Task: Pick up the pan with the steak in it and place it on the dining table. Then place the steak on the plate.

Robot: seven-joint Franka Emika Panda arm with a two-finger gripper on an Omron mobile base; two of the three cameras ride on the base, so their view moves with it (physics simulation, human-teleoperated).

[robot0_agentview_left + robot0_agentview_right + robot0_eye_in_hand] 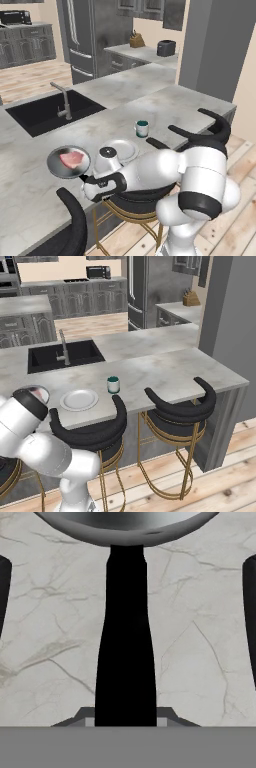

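Observation:
The grey pan (56, 167) sits low over the near left part of the marble dining table (165, 107), and the pink steak (72, 159) lies flat in it. My gripper (86, 179) is at the pan's near side, shut on its black handle (125, 637). In the hand view the handle runs straight up to the pan's rim (125, 529), with dark stool arms at both side edges. Whether the pan rests on the table I cannot tell. The white plate (125, 149) lies just right of the pan and has nothing on it. My arm hides most of the pan (36, 390) in the right base view, where the plate (79, 400) shows whole.
A small dark-rimmed cup (142, 128) stands behind the plate. The black sink (47, 112) and its faucet (62, 100) lie further back on the left. Black curved-back stools (182, 406) line the table's near edge, one (70, 225) close under my arm.

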